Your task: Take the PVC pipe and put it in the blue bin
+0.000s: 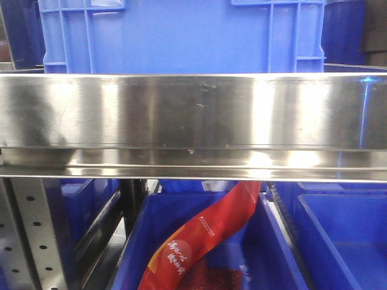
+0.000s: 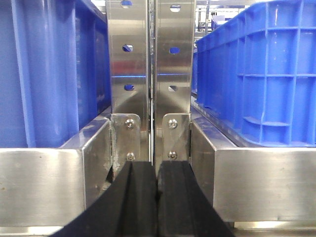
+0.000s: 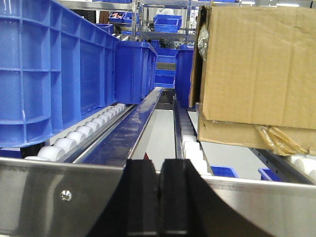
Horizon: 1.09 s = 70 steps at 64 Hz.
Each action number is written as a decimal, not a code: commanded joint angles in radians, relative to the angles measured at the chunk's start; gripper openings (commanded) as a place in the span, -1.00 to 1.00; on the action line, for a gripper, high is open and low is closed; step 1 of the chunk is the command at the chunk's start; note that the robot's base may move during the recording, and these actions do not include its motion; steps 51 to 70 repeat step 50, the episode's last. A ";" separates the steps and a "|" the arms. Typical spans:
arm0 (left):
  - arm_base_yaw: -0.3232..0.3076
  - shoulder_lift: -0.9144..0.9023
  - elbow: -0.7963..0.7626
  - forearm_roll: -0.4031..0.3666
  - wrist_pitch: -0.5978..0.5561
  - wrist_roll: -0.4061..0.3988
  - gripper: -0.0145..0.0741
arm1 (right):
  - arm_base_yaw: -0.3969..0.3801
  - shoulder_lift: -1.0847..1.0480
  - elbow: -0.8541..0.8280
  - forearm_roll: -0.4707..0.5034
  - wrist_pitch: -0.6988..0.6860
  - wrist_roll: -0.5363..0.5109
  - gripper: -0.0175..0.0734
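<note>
The PVC pipe is out of view in every frame. My left gripper (image 2: 156, 165) is shut and empty, its black fingers (image 2: 136, 197) pressed together in front of two steel rack uprights (image 2: 150, 74). My right gripper (image 3: 160, 163) is shut and empty, just in front of a steel shelf rail (image 3: 59, 195). A blue bin (image 1: 181, 33) stands on the steel shelf (image 1: 193, 112) in the front view. Other blue bins stand at the left (image 2: 44, 74) and right (image 2: 261, 74) of the left wrist view. A long blue bin (image 3: 49, 69) sits on rollers in the right wrist view.
A cardboard box (image 3: 256, 69) rests on the roller lane (image 3: 190, 143) at the right. Below the steel shelf, a red packet (image 1: 205, 238) leans in a lower blue bin (image 1: 151, 235), with another blue bin (image 1: 344, 241) at the right. A perforated steel post (image 1: 30, 241) stands lower left.
</note>
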<state>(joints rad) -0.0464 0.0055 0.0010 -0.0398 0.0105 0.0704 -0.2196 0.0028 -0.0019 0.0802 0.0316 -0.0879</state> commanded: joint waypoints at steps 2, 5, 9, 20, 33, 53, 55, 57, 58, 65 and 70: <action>0.000 -0.005 -0.001 0.000 -0.025 -0.006 -0.92 | -0.006 -0.003 0.002 -0.006 -0.024 0.001 -0.98; 0.000 -0.005 -0.001 0.000 -0.025 -0.006 -0.92 | -0.006 -0.003 0.002 -0.006 -0.024 0.001 -0.98; 0.000 -0.005 -0.001 0.000 -0.025 -0.006 -0.92 | -0.006 -0.003 0.002 -0.006 -0.024 0.001 -0.98; 0.000 -0.005 -0.001 0.000 -0.025 -0.006 -0.92 | -0.006 -0.003 0.002 -0.006 -0.024 0.001 -0.98; 0.000 -0.005 -0.001 0.000 -0.025 -0.006 -0.92 | -0.006 -0.003 0.002 -0.006 -0.024 0.001 -0.98; 0.000 -0.005 -0.001 0.000 -0.025 -0.006 -0.92 | -0.006 -0.003 0.002 -0.006 -0.024 0.001 -0.98; 0.000 -0.005 -0.001 0.000 -0.025 -0.006 -0.92 | -0.006 -0.003 0.002 -0.006 -0.024 0.001 -0.98; 0.000 -0.005 -0.001 0.000 -0.025 -0.006 -0.92 | -0.006 -0.003 0.002 -0.006 -0.024 0.001 -0.98; 0.000 -0.005 -0.001 0.000 -0.025 -0.006 -0.92 | -0.006 -0.003 0.002 -0.006 -0.024 0.001 -0.98; 0.000 -0.005 -0.001 0.000 -0.025 -0.006 -0.92 | -0.006 -0.003 0.002 -0.006 -0.024 0.001 -0.98; 0.000 -0.005 -0.001 0.000 -0.025 -0.006 -0.92 | -0.006 -0.003 0.002 -0.006 -0.024 0.001 -0.98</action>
